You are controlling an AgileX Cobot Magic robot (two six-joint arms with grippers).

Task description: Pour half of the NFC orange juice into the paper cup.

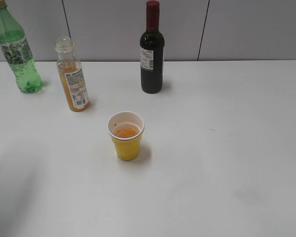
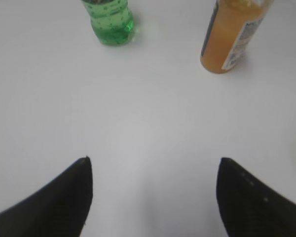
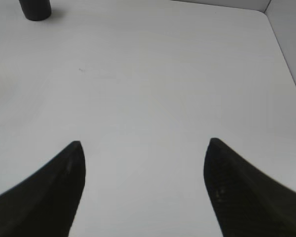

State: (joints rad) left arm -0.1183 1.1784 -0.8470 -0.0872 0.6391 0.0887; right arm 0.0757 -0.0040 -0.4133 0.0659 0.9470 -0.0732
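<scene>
The NFC orange juice (image 1: pixel 73 76) stands uncapped on the bench (image 1: pixel 227 148); the paper cup (image 1: pixel 126 135), nearby, already holds juice. Both tools, left tool (image 2: pixel 153 163) and right tool (image 3: pixel 144 145), are spread wide and empty. Judged complete or nearly so: keep both tools clear of bottle and cup.

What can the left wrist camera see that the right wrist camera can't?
Only the left wrist view shows the bottom of the green bottle and the orange juice bottle, both standing on the table. Only the right wrist view shows the base of the dark wine bottle and the table's far right edge. Both show the bare white table and their own open, empty pincer: the left pincer and the right pincer.
</scene>
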